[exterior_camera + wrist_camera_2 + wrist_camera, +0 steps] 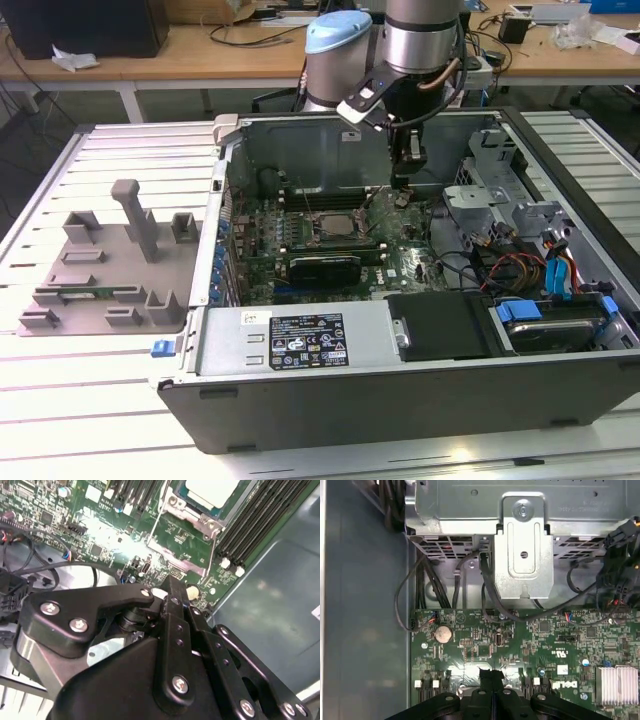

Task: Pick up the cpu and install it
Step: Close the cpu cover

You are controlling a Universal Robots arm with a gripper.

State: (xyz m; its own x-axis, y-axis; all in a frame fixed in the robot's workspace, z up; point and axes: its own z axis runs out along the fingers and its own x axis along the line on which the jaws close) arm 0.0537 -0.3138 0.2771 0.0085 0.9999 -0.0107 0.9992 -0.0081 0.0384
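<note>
Slatted table (110,150) | open case (400,400) | cpu (214,489) in socket | jaws clenched, empty, above motherboard (520,640)

Print on record, none of it clear enough for me to read: a black-and-white label (295,343) on the grey power supply housing (215,345), and white silkscreen marks (563,685) on the green motherboard (520,645) in the first wrist view.
</note>
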